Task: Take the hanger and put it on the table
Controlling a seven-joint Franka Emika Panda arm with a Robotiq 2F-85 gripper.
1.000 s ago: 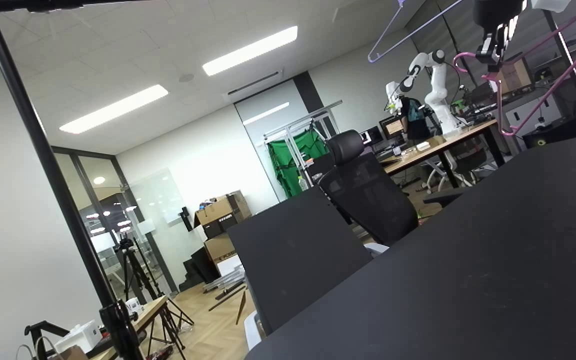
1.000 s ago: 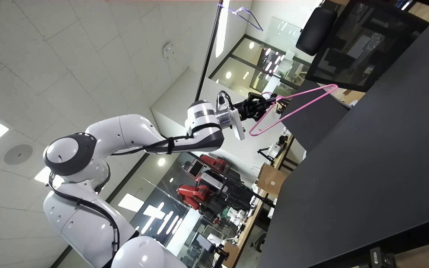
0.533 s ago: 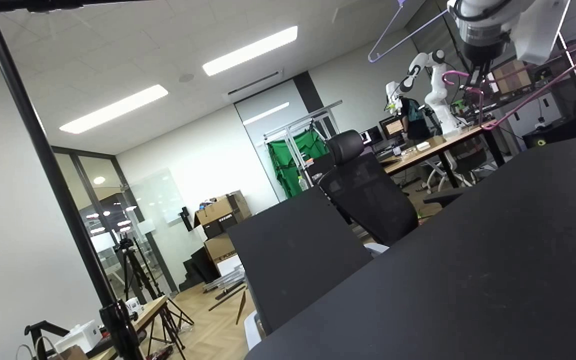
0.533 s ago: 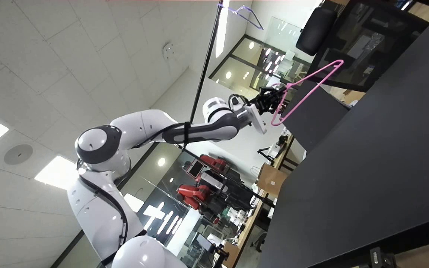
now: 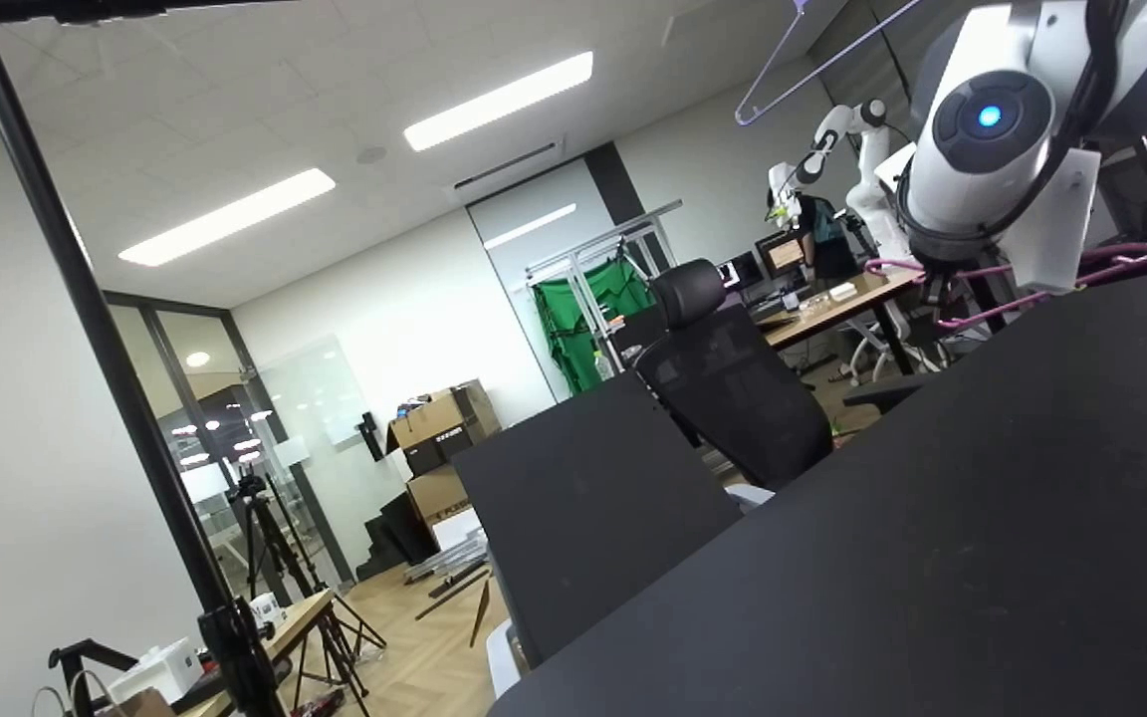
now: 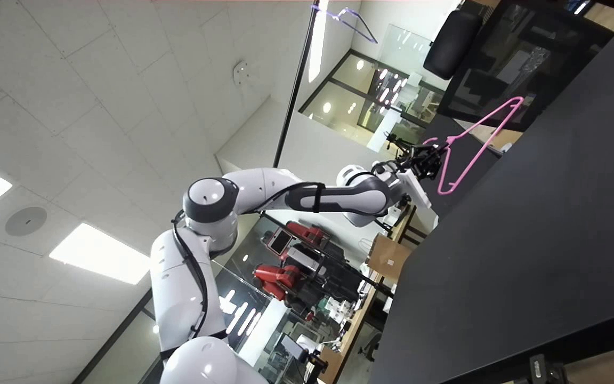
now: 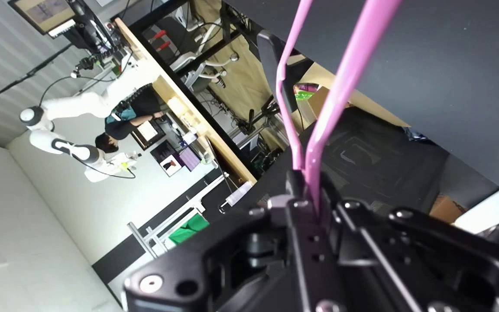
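In an exterior view, one white arm [image 6: 253,184] carries the end effector [image 6: 444,148], which grips one hanger [image 6: 480,153], pink, at the neck: hook just behind the grip, bar beyond it. The hanger is held clear of the one black bench [image 6: 525,240] below. Well above the end effector, beside one black pole [image 6: 298,80], is one lilac hanger [image 6: 355,29], so two hangers in all. Off to the end effector's side, in the background, sits one red machine [image 6: 275,274].

In an exterior view, one blue light [image 5: 989,117] glows on the arm; the end effector is dark and half hidden beneath, its grip too small to read. The hanger shows on both sides of it, near the bench's edge. Beyond are one far arm [image 5: 872,179] on one desk [image 5: 814,318] and, nearer the bench, one chair [image 5: 753,373].

In the wrist view, the two fingers [image 7: 328,193] stand nearly together with the hanger pinched between them; two of its rods run out toward the bench. Off to one side of the end effector are one person [image 7: 124,130], near the far arm, and one green cloth [image 7: 191,227].
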